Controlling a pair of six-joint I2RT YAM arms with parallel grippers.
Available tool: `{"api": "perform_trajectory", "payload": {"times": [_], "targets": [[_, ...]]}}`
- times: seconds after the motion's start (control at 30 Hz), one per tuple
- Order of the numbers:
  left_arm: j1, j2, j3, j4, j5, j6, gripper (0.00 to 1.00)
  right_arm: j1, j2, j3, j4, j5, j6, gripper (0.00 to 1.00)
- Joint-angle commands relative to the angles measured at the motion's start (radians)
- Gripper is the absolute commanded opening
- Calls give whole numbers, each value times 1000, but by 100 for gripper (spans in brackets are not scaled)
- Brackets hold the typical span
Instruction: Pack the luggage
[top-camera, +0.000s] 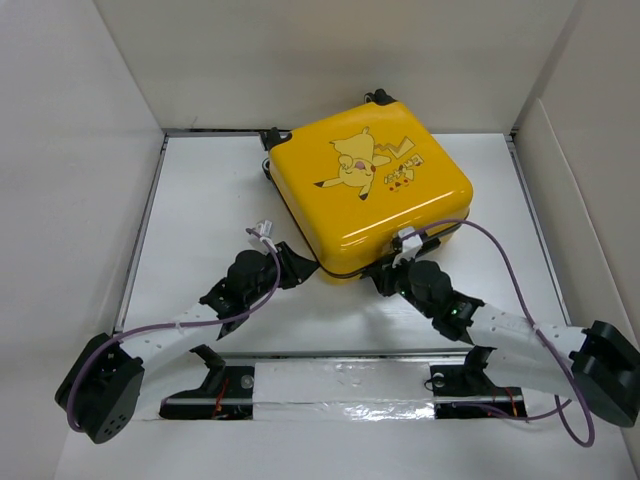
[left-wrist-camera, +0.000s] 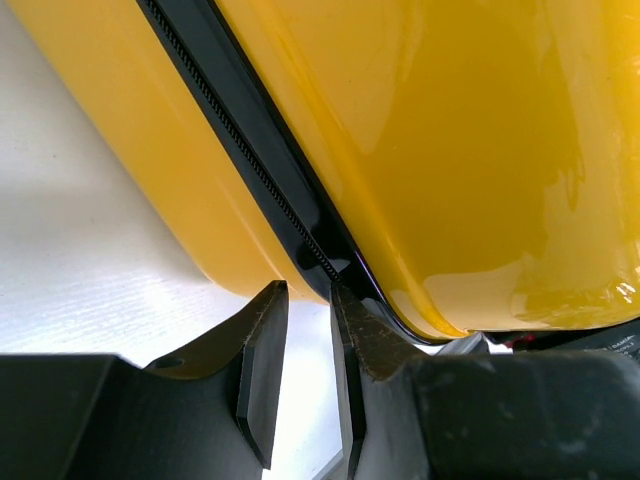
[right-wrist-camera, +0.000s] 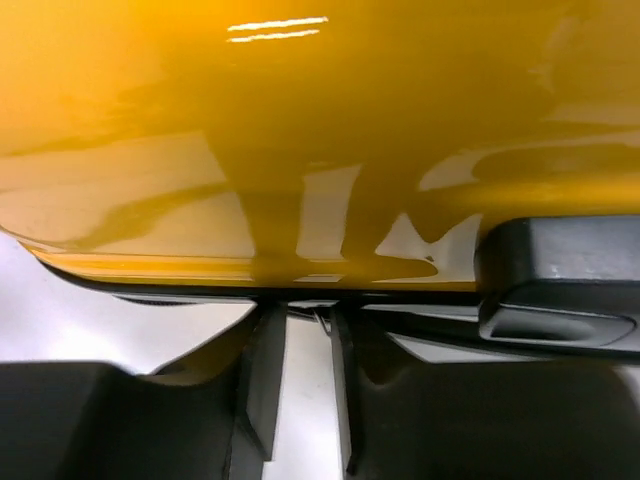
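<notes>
The luggage, a yellow hard-shell suitcase with a Pikachu print, lies flat and closed at the middle back of the table, with small black wheels at its far side. My left gripper is at its near left corner. In the left wrist view its fingertips touch the black zipper seam, with a narrow empty gap between the jaws. My right gripper is at the near edge. In the right wrist view its jaws stand slightly apart under the yellow shell, beside a black handle.
The white table is boxed in by white walls on the left, back and right. A taped metal rail runs along the near edge between the arm bases. Purple cables loop off both arms.
</notes>
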Motion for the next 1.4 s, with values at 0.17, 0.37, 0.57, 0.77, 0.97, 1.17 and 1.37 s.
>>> {"api": "perform_trajectory", "payload": {"times": [0.17,0.37,0.57,0.77,0.97,1.17,1.37], "targets": [[-8,4,70,159,28,-8,21,73,57,0,259,75,12,0],[-8,55,110,221,23,-26,21,279,106,67,137,92,38,0],[-8,94,179,236,11,-22,21,513,253,216,-25,175,69,0],[-60,140,240,147,11,32,25,511,390,288,205,296,-3,0],[-26,112,362,-141,-24,115,72,500,432,291,369,324,-74,0],[201,-74,291,-91,-81,-11,83,500,225,78,331,273,75,0],[417,1,381,-19,2,-136,91,550,-27,-23,153,213,130,0]]}}
